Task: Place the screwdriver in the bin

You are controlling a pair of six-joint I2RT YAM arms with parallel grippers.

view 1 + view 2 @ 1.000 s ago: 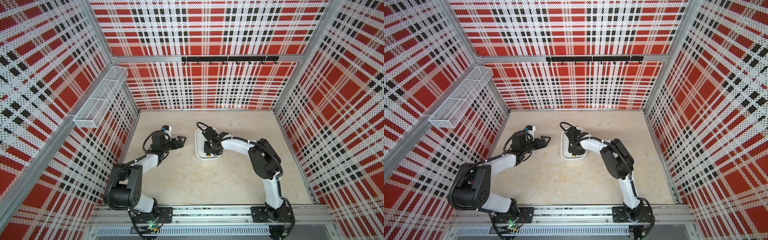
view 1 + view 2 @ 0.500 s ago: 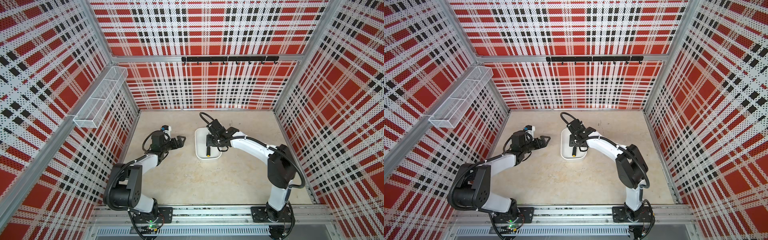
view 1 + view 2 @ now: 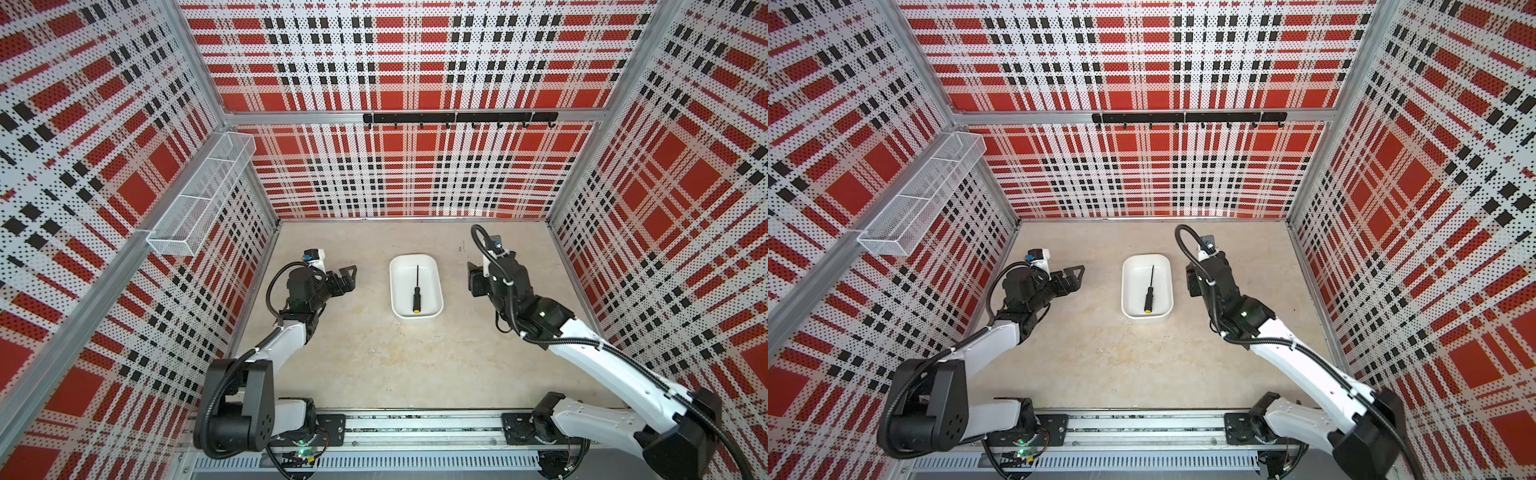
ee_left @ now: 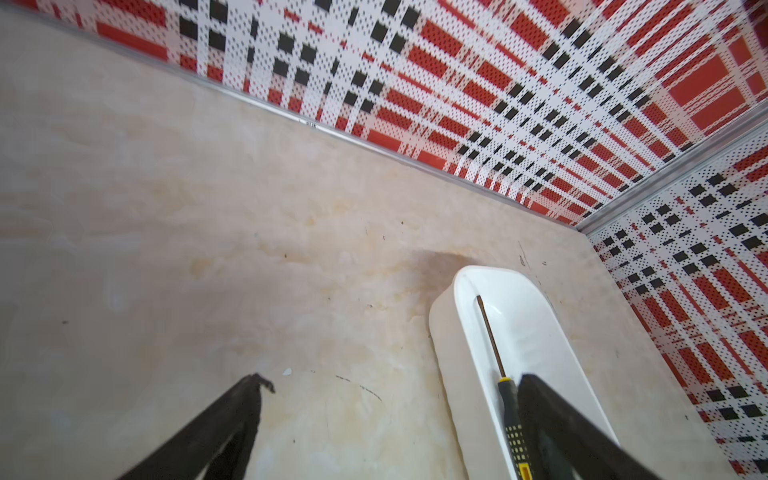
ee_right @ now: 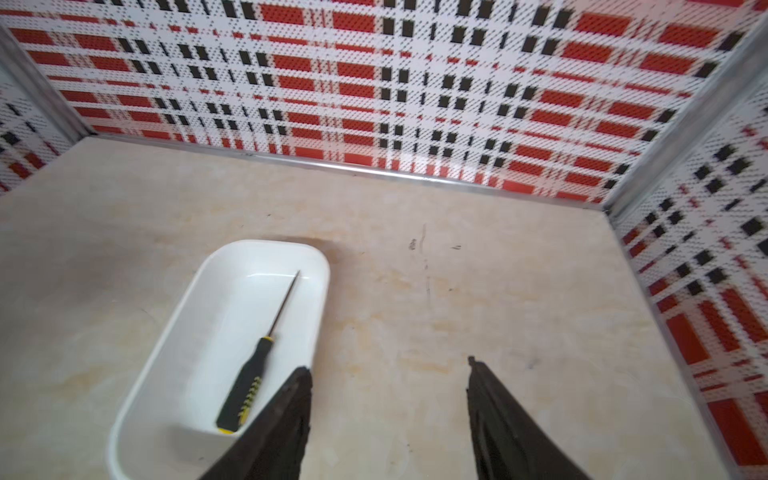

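Observation:
The screwdriver (image 3: 416, 289) (image 3: 1149, 291) lies flat inside the white bin (image 3: 393, 291) (image 3: 1125, 295) in both top views, shaft toward the back wall and yellow cap toward the front. Nothing touches it. My right gripper (image 3: 475, 279) (image 3: 1192, 282) hovers to the right of the bin, open and empty. In the right wrist view the gripper (image 5: 388, 365) has bare table between its fingers, with the screwdriver (image 5: 245, 386) and bin (image 5: 174, 345) off to one side. My left gripper (image 3: 352, 275) (image 4: 390, 378) stands open and empty left of the bin (image 4: 449, 353).
A long white wire mesh basket (image 3: 199, 199) hangs on the left wall. A black hook rail (image 3: 457, 117) runs along the back wall. Plaid walls close in three sides, and the arms' mounting rail (image 3: 415, 428) lines the front edge.
My right gripper has pulled away from over the bin to its right and opened wider, leaving the screwdriver lying in the bin. The left arm has moved slightly.

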